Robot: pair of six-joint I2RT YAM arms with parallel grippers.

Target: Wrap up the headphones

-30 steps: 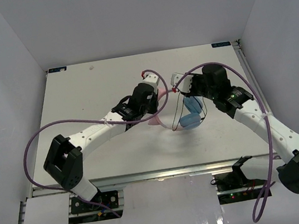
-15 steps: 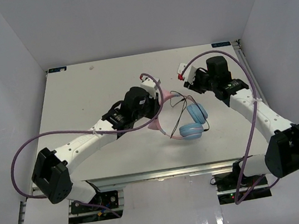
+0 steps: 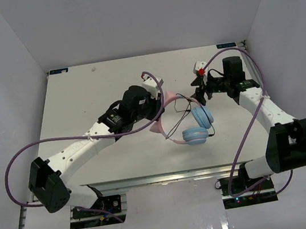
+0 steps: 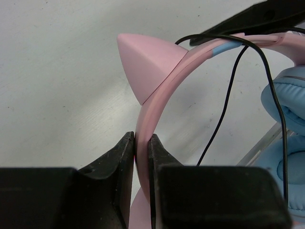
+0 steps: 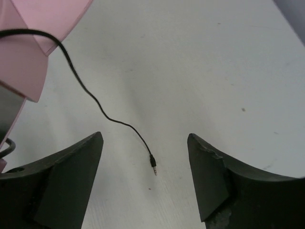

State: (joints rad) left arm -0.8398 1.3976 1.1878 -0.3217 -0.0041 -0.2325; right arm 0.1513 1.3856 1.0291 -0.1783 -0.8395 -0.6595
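The headphones hang above mid-table: a pink cat-eared headband, two light-blue ear cups and a thin black cable. My left gripper is shut on the headband; in the left wrist view its jaws pinch the pink band just below a cat ear, with the cable and a blue ear cup to the right. My right gripper is open and empty above the table. The cable's free plug hangs in the air between its fingers, untouched.
Thick purple robot cables loop off both arms. The white table is walled at the back and both sides. The headband's pink edge fills the right wrist view's top left.
My right gripper has moved lower and opened wider, close to the ear cups. The headphones still hang from my left gripper with the ear cups close together. My left arm has risen slightly, still gripping the band.
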